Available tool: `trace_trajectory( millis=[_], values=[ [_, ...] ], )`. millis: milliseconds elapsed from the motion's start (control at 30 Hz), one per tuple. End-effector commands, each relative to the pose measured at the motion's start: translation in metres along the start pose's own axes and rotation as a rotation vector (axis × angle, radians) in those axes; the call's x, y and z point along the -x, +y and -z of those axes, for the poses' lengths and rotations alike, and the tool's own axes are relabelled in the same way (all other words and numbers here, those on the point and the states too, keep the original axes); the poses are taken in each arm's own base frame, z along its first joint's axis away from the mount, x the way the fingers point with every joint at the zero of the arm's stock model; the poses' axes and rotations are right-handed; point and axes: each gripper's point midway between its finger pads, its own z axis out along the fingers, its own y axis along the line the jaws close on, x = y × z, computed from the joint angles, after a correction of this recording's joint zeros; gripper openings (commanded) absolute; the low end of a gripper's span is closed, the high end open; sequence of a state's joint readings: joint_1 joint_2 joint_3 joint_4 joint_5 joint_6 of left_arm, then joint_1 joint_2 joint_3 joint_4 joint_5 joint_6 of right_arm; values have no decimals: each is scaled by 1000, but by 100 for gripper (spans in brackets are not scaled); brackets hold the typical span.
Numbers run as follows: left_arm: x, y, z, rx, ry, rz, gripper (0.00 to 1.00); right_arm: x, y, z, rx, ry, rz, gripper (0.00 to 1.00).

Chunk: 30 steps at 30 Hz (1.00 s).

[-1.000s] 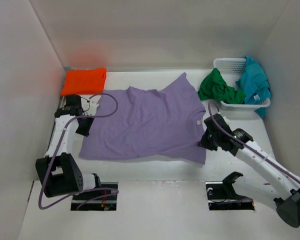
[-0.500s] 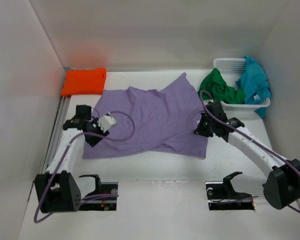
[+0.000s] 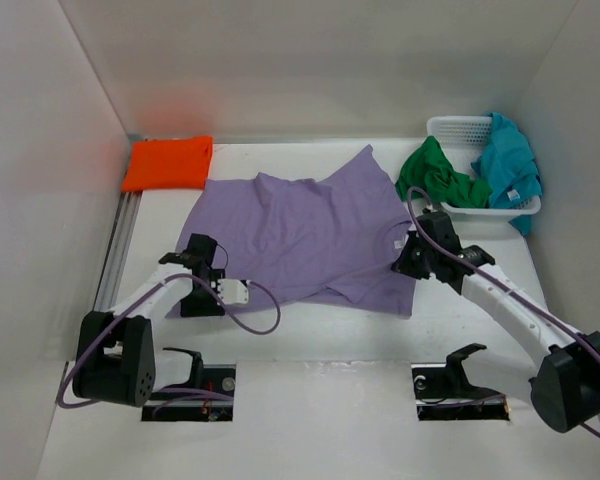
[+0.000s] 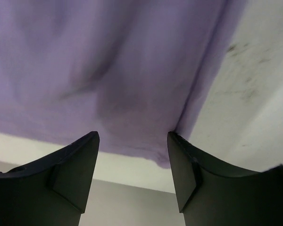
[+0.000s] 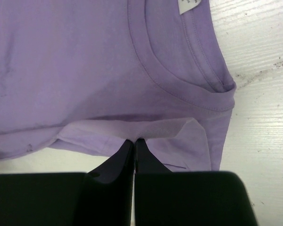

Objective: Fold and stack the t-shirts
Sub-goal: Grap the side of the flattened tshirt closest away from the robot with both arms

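Left end effector point(image 4: 132, 137) is closing on the purple shirt's near edge; right end effector point(image 5: 134, 141) still pinches its flap, fold half-laid.

lavender t-shirt point(image 4: 108, 70): blurred in the left wrist view; cut by the frame in both wrist views.
neck label point(image 5: 188, 4): cut by the top edge, print unreadable.
right gripper point(image 5: 134, 141): tips closed; cloth caught between them or not, cannot tell.
left gripper point(image 4: 132, 139): finger roots cut by the bottom edge.
basket point(image 3: 455, 127): right end hidden under teal t-shirt point(image 3: 510, 165), left wall behind green t-shirt point(image 3: 435, 175).
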<state>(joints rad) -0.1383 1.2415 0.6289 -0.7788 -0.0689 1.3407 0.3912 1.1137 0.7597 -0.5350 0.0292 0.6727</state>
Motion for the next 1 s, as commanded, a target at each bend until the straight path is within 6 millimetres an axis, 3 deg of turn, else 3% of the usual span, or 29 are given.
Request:
trace_trajectory(
  millis=[0,100,200,300,400,700,967],
  values=[
    [1,-19,-15,-63,36,-129,58,12,5,1,37,-54,-3,0],
    [2,-35,-30,-100,37,-127,52,19,0,3,37,-81,-26,1],
    [3,-32,-37,-78,38,-93,38,26,-3,7,46,-95,-52,1],
    [5,-12,-35,-19,27,-28,17,32,-4,8,47,-104,-58,1],
    [5,15,-25,46,4,66,6,38,-1,9,51,-116,-59,1],
    [9,92,26,148,-109,272,1,57,8,2,46,-117,-12,0],
    [14,140,34,195,-131,297,1,91,6,-20,1,-134,31,0]
  ],
)
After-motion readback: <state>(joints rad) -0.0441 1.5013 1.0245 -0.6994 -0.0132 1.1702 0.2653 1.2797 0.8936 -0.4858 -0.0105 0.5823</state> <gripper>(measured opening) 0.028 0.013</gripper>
